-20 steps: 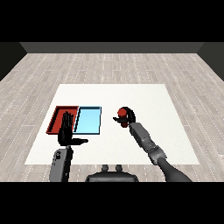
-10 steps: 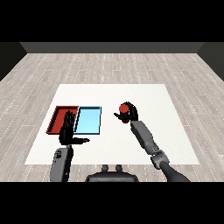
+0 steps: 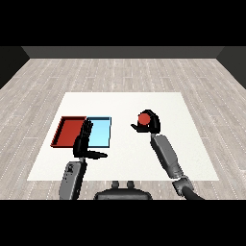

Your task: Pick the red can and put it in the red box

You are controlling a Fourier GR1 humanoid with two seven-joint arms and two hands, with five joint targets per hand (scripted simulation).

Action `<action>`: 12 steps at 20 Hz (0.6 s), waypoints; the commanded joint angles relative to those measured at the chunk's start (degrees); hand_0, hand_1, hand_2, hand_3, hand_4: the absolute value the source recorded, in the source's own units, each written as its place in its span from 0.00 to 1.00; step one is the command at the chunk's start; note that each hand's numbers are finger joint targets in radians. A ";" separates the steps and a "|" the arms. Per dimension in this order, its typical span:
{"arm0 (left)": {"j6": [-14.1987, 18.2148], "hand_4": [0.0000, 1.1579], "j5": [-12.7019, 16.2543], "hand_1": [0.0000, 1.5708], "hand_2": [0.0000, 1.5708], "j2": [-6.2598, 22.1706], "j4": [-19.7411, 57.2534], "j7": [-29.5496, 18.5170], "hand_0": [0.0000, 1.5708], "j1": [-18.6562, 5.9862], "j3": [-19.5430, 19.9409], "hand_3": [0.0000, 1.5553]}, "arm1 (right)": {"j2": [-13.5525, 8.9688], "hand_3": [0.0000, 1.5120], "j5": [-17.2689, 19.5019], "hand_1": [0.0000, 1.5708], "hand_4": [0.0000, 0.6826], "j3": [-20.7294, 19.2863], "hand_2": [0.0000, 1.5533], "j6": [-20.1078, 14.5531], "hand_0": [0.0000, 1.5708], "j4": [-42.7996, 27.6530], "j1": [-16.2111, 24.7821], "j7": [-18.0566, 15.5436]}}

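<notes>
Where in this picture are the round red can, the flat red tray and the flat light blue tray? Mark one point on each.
round red can [image 3: 143,118], head view: its top face, inside the right hand.
flat red tray [image 3: 68,132], head view: its bare floor.
flat light blue tray [image 3: 101,131], head view: its bare floor.

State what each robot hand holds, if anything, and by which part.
The right robot hand curls round the side of the red can, its top showing. The left robot hand holds nothing, fingers straight.

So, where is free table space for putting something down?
Bare white table lies behind both trays and between the light blue tray and the red can in the right hand. The left hand crowds the trays' front.
</notes>
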 commanded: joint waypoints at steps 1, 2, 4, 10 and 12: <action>2.14 0.00 -1.93 0.00 0.00 -0.39 -1.19 3.45 0.00 -0.76 -3.62 0.00 | 0.21 0.91 1.79 0.92 0.92 2.54 0.90 -3.18 0.92 -14.17 5.48 5.58; 2.60 0.00 -2.00 0.00 0.00 -0.39 -1.20 3.64 0.00 -0.92 -4.03 0.00 | 1.76 0.91 3.18 0.92 0.92 3.77 0.90 -5.06 0.92 -15.95 6.07 6.63; -0.31 0.00 0.31 0.00 0.00 0.98 -0.51 4.18 0.00 -1.75 -1.07 0.00 | 4.99 0.91 6.17 0.92 0.92 6.38 0.90 -8.62 0.92 -17.71 6.40 8.02; 7.65 0.00 -3.30 0.00 0.00 -0.40 8.15 3.87 0.00 -8.83 -7.31 0.00 | 5.52 0.92 8.82 0.91 0.92 7.66 0.91 -9.17 0.91 -23.31 7.99 10.07; 13.36 0.00 -3.00 0.00 0.00 -0.40 6.61 7.54 0.00 -9.49 -13.86 0.00 | 6.09 0.92 8.04 0.90 0.92 8.50 0.91 -8.29 0.90 -21.83 8.78 6.99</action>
